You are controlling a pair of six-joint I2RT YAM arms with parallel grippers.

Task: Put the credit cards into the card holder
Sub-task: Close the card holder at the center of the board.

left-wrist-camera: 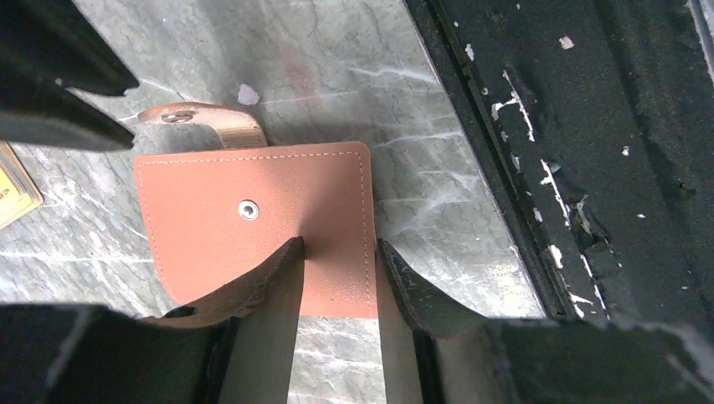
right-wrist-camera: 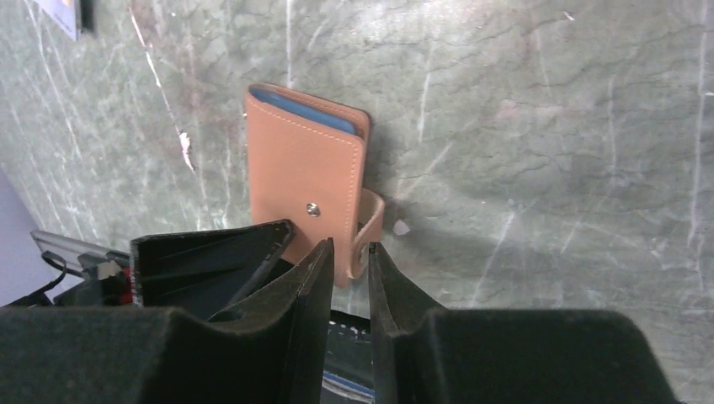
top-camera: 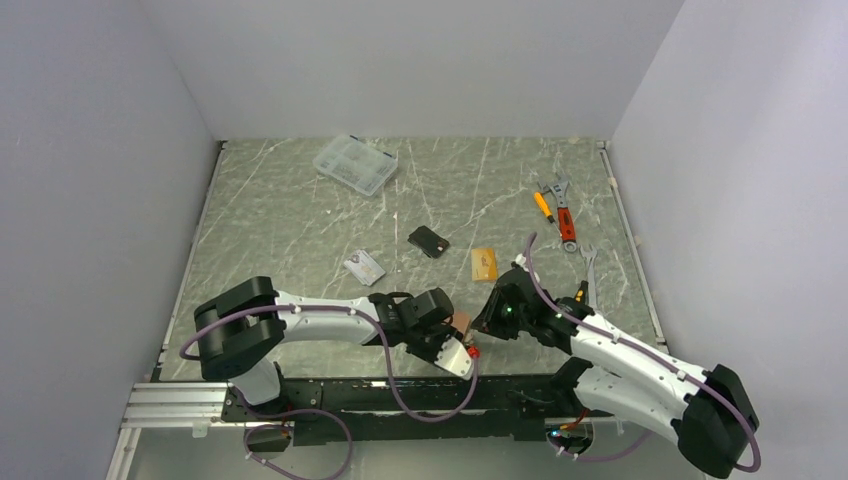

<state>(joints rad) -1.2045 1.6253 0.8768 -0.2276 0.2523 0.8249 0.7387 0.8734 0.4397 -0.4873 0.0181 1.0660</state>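
Now left hand [left-wrist-camera: 337, 246], right hand [right-wrist-camera: 348, 244], both ajar, flank one holder [left-wrist-camera: 210, 227], three cards [top-camera: 363, 266] [top-camera: 428, 241] [top-camera: 484, 264] beyond.

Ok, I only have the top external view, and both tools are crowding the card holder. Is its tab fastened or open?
Observer: Open. In the left wrist view the card holder lies flat on the table and its tab is flipped back off the front face.
Operator: And what is the right tool doing there?
Observer: In the right wrist view the right tool has its fingertips right at the tab's loop, with a narrow gap between them. I cannot tell whether they pinch it.
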